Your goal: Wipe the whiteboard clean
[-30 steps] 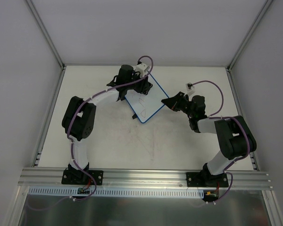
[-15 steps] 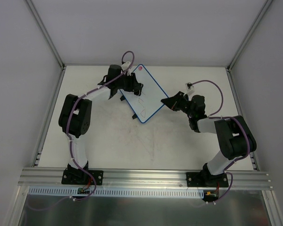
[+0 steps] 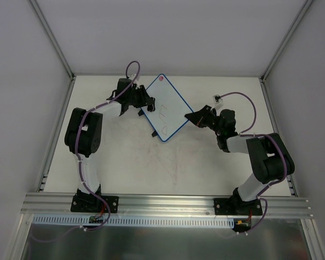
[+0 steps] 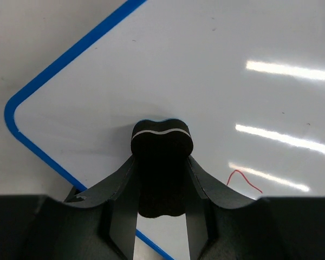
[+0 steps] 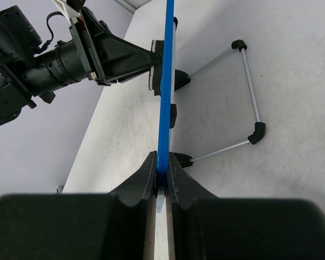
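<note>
On the far half of the pale, scuffed table (image 3: 151, 168), around 12 o'clock from its centre, the whiteboard (image 3: 165, 108) appeared as a diamond with a thin blue frame and rounded corners. A pink-red dot (image 3: 161, 79) marked its 12 o'clock corner. Its face was glossy white, streaked with light reflections, and carried a short red pen stroke (image 4: 244, 179) toward 4 o'clock in the left wrist view.

The left gripper (image 3: 146, 100) sat at the board's 9 o'clock edge, its two black fingers clamped on a matte black, bone-shaped eraser (image 4: 161, 157) with a thin white seam near its tip. The tip met the white surface just inside a rounded corner of the frame.

The right gripper (image 3: 194, 117) was at the board's 3 o'clock corner, pinched tight on the blue frame. From its wrist camera the board was edge-on and upright, a narrow blue line. A thin metal wire stand (image 5: 249, 92) with black elbow caps splayed onto the table on the side away from the eraser. Bare tabletop lay open from 4 to 8 o'clock of the board.
</note>
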`<move>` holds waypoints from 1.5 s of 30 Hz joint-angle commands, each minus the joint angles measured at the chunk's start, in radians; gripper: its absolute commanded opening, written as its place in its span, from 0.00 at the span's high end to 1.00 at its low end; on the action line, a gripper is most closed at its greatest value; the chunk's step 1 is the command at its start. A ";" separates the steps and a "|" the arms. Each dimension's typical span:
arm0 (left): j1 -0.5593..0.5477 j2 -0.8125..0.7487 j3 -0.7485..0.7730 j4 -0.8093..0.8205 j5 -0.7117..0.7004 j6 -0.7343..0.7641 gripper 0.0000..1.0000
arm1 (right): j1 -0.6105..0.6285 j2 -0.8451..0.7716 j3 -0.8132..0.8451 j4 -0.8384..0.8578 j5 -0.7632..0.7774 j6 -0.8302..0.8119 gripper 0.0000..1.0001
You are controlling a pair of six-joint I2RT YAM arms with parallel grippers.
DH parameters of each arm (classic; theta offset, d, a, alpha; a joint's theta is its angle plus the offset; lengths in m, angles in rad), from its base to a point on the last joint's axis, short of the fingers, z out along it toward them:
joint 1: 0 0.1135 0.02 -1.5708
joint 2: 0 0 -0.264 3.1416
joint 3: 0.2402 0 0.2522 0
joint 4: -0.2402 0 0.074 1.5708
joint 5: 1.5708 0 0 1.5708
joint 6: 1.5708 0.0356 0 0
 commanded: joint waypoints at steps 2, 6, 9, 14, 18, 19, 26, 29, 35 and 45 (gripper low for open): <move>0.021 0.023 -0.062 -0.105 -0.196 -0.063 0.96 | 0.017 -0.012 0.024 0.038 -0.058 -0.051 1.00; 0.029 0.010 -0.074 -0.122 -0.255 -0.083 1.00 | 0.016 -0.010 0.027 0.038 -0.058 -0.050 1.00; 0.041 0.024 -0.071 -0.124 -0.233 -0.098 1.00 | 0.017 -0.010 0.026 0.038 -0.058 -0.050 1.00; 0.042 0.053 -0.037 -0.136 -0.164 -0.084 1.00 | 0.017 -0.009 0.026 0.038 -0.058 -0.050 1.00; 0.021 0.040 -0.039 -0.134 -0.149 -0.058 1.00 | 0.016 -0.009 0.027 0.038 -0.056 -0.050 1.00; 0.009 0.037 -0.045 -0.128 -0.152 -0.054 1.00 | 0.016 -0.007 0.027 0.038 -0.056 -0.050 1.00; -0.034 -0.002 -0.117 0.011 -0.048 -0.018 1.00 | 0.016 -0.003 0.030 0.038 -0.058 -0.047 1.00; -0.060 -0.032 -0.157 0.051 -0.020 0.003 1.00 | 0.016 -0.001 0.030 0.038 -0.058 -0.047 1.00; -0.154 -0.100 -0.195 0.099 -0.046 0.102 1.00 | 0.013 -0.001 0.030 0.038 -0.056 -0.047 1.00; -0.224 -0.138 -0.247 0.217 0.113 0.162 1.00 | 0.011 0.008 0.035 0.041 -0.062 -0.043 1.00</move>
